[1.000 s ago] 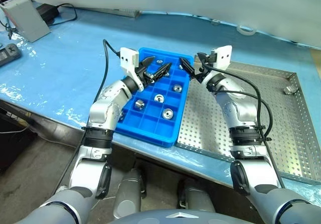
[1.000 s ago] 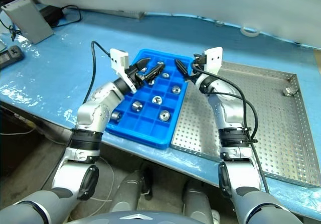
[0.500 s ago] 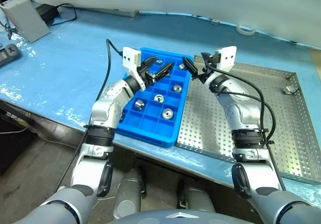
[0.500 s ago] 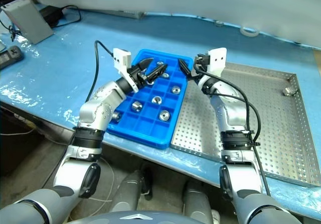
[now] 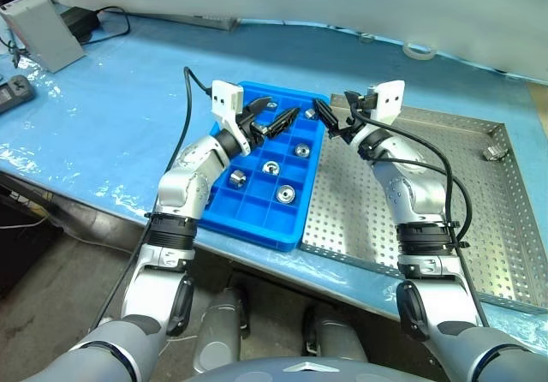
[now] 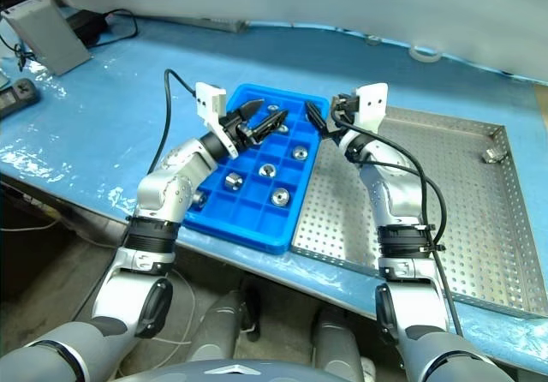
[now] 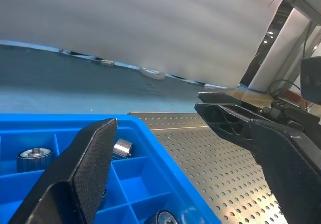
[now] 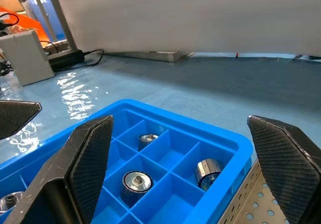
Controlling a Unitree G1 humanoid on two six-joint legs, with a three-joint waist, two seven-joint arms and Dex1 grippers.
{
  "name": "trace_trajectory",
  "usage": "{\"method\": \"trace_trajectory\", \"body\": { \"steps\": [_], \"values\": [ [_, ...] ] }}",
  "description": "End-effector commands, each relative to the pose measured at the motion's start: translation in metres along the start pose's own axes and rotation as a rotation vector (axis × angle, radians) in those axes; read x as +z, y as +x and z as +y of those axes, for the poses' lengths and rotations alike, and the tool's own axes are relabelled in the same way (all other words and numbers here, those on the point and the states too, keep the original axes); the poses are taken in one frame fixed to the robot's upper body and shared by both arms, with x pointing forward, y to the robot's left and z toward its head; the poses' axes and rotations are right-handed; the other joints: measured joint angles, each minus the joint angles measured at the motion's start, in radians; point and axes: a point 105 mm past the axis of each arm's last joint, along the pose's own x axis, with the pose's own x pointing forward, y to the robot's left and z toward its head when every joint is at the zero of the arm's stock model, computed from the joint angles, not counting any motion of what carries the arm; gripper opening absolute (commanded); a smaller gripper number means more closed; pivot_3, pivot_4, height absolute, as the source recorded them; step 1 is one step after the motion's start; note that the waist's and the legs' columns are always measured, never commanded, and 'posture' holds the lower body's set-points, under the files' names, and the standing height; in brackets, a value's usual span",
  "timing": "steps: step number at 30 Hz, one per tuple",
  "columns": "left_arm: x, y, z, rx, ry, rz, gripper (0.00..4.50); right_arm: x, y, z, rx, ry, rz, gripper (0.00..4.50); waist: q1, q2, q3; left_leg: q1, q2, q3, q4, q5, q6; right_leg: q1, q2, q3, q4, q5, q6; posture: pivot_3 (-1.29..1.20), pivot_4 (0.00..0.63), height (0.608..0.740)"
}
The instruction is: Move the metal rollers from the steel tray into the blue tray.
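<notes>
- Nothing has shifted: both black two-fingered grippers, left and right, still hover wide and empty over the bright blue compartmented plastic tray.
- Several shiny silver rollers already sit in it; one small piece remains on the perforated steel tray.

The two head cameras look forward and down from above the table edge, taking in the blue tray at centre and the steel tray toward 3 o'clock. Each wrist camera sits low and close over the blue tray's far compartments, looking nearly level; both share its far corner with the head views.
</notes>
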Motion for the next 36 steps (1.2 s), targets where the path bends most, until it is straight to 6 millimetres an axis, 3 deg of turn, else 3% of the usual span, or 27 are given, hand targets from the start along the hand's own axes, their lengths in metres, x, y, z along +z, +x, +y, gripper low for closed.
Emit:
{"method": "trace_trajectory", "body": {
  "steps": [1,10,15,26,32,36],
  "values": [
    [0.014,0.003,-0.006,-0.027,0.018,-0.044,4.49,0.019,0.0,0.001,0.003,-0.026,-0.06,4.5,-0.001,0.0,0.0,0.0,0.0,0.0,0.0,0.0,0.0,0.0,0.0,0.0,0.0,0.0,0.0,-0.02,0.15,0.74],
    [0.012,0.007,-0.008,-0.042,0.008,-0.038,4.49,0.016,-0.009,-0.006,-0.026,-0.034,-0.049,4.5,-0.011,0.0,0.0,0.0,0.0,0.0,0.0,0.0,0.0,0.0,0.0,0.0,0.0,0.0,0.0,-0.05,0.15,0.74],
    [0.012,0.006,-0.005,-0.041,0.02,-0.031,4.49,0.014,-0.022,-0.02,-0.057,-0.073,-0.017,4.5,-0.018,0.0,0.0,0.0,0.0,0.0,0.0,0.0,0.0,0.0,0.0,0.0,0.0,0.0,0.0,-0.07,0.15,0.74],
    [0.022,-0.008,0.022,0.014,0.058,-0.019,4.49,0.022,-0.052,-0.073,-0.206,-0.178,0.021,4.5,-0.024,0.0,0.0,0.001,0.0,0.0,0.0,0.0,0.0,0.001,0.0,0.0,0.0,0.0,0.0,-0.09,0.15,0.74],
    [0.02,0.006,0.006,-0.029,0.033,-0.038,4.49,0.033,-0.055,-0.116,-0.443,-0.264,0.017,4.5,-0.023,0.0,0.0,0.001,0.0,0.001,0.001,0.0,0.002,0.002,0.0,0.001,0.0,0.0,-0.001,-0.1,0.15,0.74],
    [0.018,0.009,0.002,-0.038,0.03,-0.034,4.49,0.033,-0.068,-0.151,-0.669,-0.32,0.051,4.5,-0.024,0.0,0.0,0.002,0.0,0.001,0.001,0.001,0.002,0.002,0.0,0.001,0.0,0.001,-0.001,-0.1,0.15,0.74]
  ]
}}
